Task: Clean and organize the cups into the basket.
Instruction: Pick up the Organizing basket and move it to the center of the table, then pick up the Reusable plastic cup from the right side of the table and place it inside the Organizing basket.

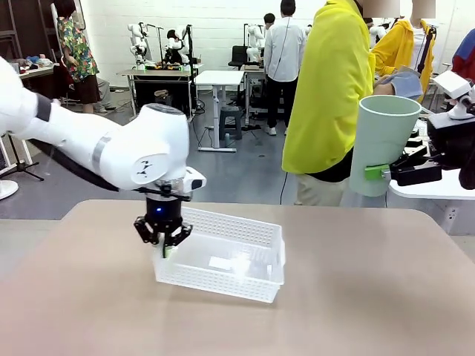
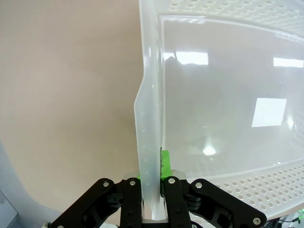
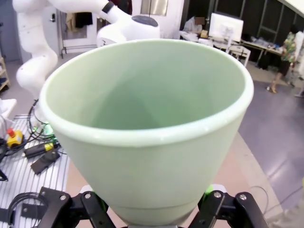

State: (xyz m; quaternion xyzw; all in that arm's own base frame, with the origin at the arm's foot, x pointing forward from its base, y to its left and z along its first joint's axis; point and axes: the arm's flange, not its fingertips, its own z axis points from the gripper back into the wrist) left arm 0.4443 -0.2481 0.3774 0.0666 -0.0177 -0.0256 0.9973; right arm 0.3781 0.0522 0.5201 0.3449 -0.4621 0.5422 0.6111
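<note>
The white lattice basket (image 1: 245, 278) is held just above the table, left of the middle, with nothing in it. My left gripper (image 1: 165, 248) is shut on its left wall; in the left wrist view the fingers (image 2: 172, 190) pinch that wall (image 2: 148, 123) from both sides. At the far right my right gripper (image 1: 375, 173) holds the pale mint green cup (image 1: 381, 141) upright in the air beyond the table's edge. In the right wrist view the cup (image 3: 142, 133) stands mouth up between the jaws of my right gripper (image 3: 152, 211).
A person in a yellow top (image 1: 326, 89) stands at the far side. That person's hand holds a grey-blue cloth (image 1: 406, 81) at the cup's rim. The tan tabletop (image 1: 356, 297) is bare to the right of the basket.
</note>
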